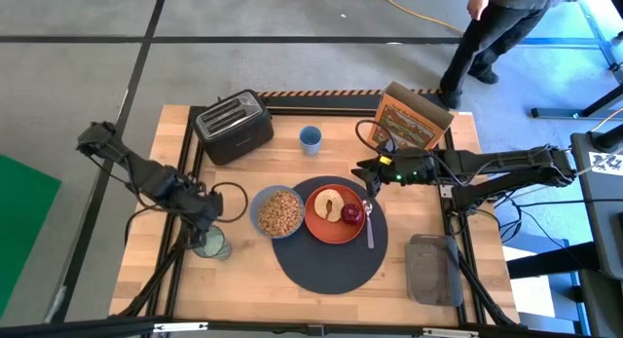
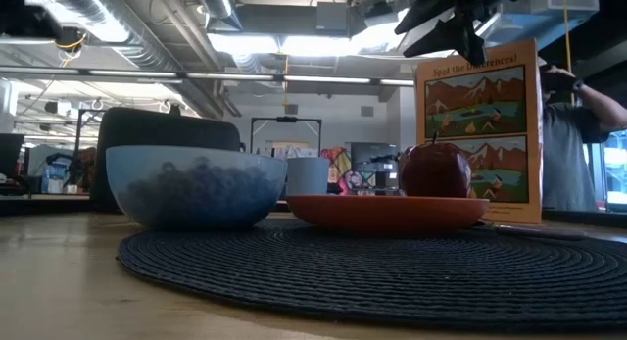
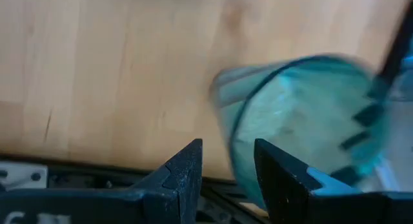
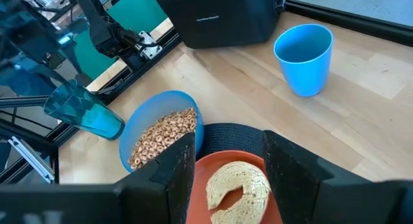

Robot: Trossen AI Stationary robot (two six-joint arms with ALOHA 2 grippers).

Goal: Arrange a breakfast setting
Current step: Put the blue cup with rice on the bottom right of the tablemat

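On the large round dark-grey woven mat [image 1: 326, 255] at frame centre sit my orange plate [image 1: 336, 221] and translucent blue bowl [image 1: 278, 212]. My left claw [image 1: 204, 226], lower left, grips the small green glass cup [image 1: 212, 245], tilted, beside the mat. I judge cup placement is in hand: next, set it upright; my right claw [image 1: 368, 172] hangs half-open, empty, above the plate.
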